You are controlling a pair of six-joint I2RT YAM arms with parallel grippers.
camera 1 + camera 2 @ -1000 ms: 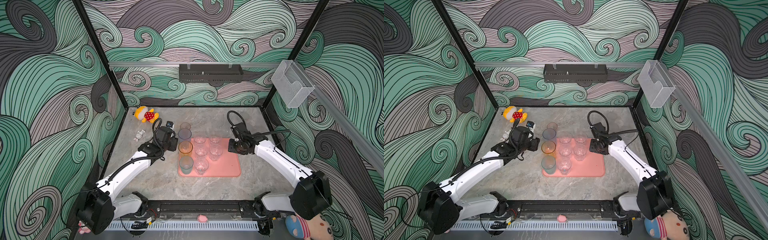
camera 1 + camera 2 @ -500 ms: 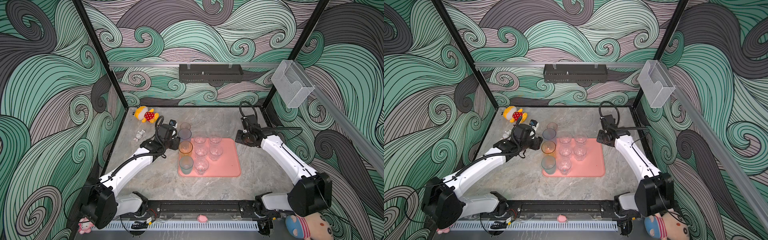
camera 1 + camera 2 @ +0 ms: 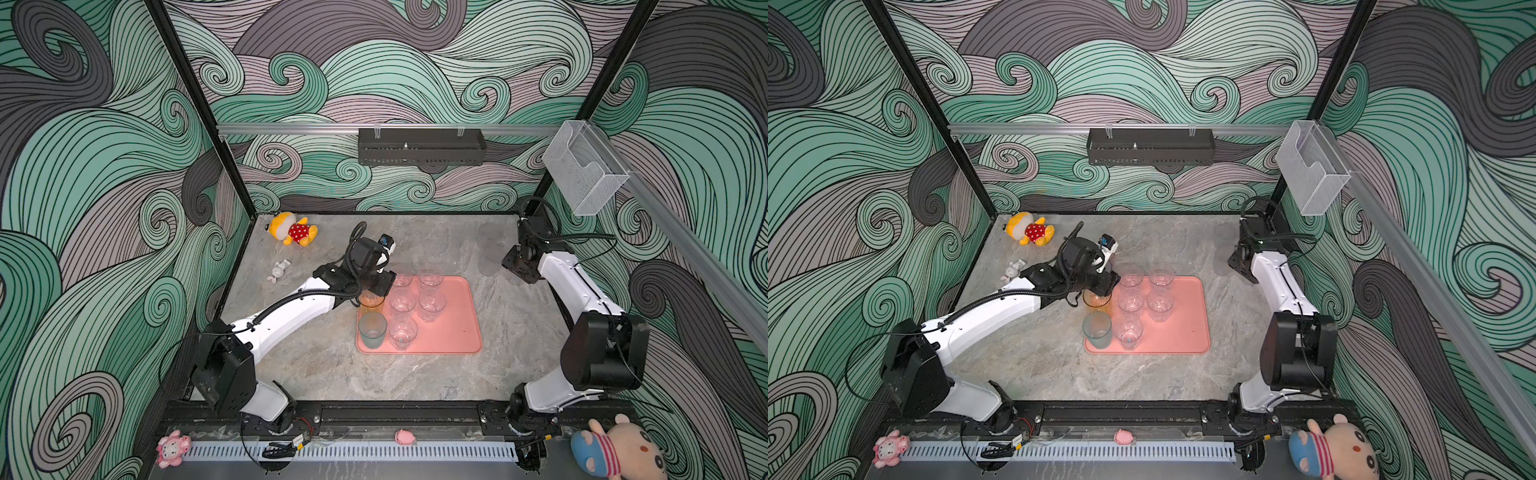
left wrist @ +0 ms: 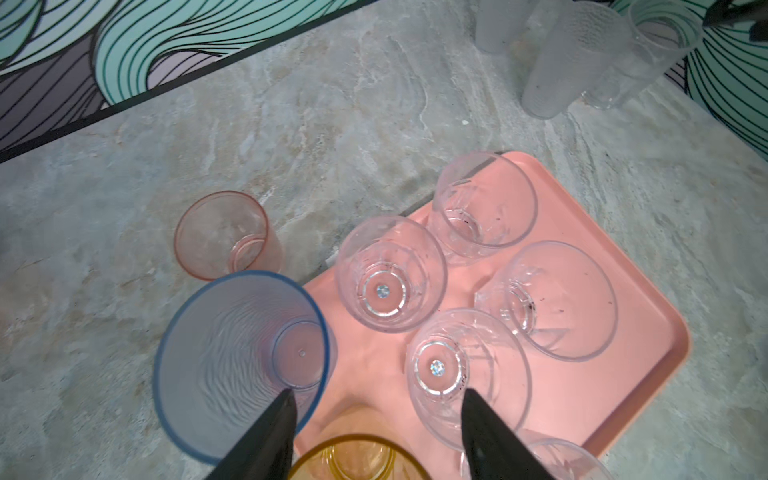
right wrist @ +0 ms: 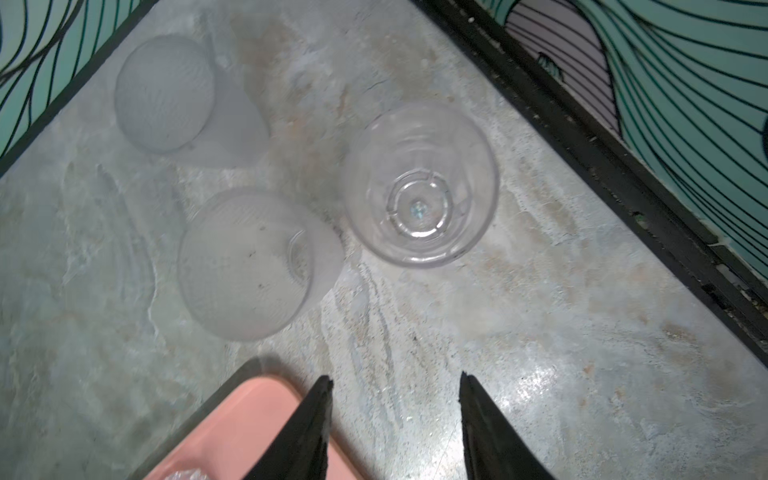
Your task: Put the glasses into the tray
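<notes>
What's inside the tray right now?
Five clear glasses, an orange glass and a teal glass stand in the tray. The left claw covers its far-left corner in both top views; the left wrist view suggests the blue glass stands there.

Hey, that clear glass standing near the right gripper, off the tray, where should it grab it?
Probably the rim: the clear glass stands upright, mouth open, so the right gripper could come straight down, one finger inside the wall, on the side away from the frosted glass close beside it.
</notes>
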